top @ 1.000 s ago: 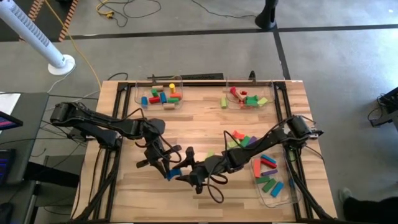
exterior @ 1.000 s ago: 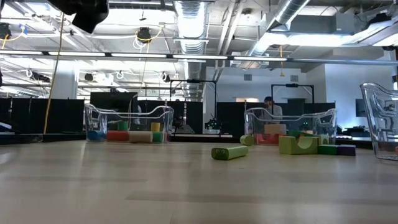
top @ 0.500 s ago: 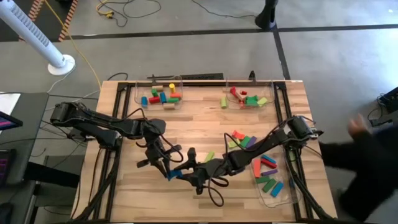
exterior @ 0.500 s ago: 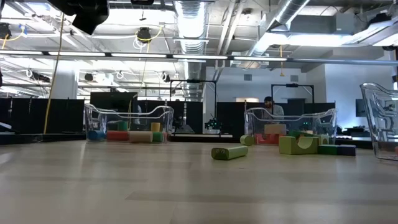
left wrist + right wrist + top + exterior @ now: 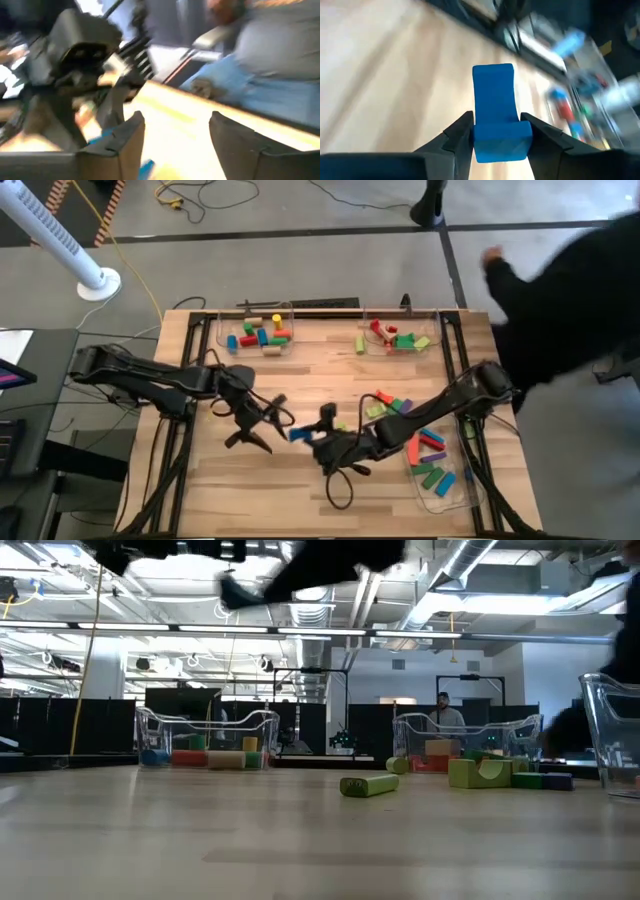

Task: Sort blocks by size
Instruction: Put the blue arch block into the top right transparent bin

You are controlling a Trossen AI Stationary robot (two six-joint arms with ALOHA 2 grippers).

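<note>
Right gripper is holding a blue block between its fingers, pinched at the lower end, with most of the block sticking out past the tips. In the high view the right gripper is sitting mid-table with the block at its tip. Left gripper is just beside it, jaws apart, nothing in them; the block is showing just beyond its fingers in its wrist view.

Looks like a handoff: the right arm is carrying now. Block reads as a longer piece, so I'd guess it belongs in the tray behind the right gripper, where the long blocks are lying.

To do this well:
- left arm should be backing clear before the right one swings
- grip is near one end, so keep the carry slow to avoid pivoting
- lift high enough to clear the loose pile on the way

A person is leaning in beside the right arm's base; watch that side.
</note>
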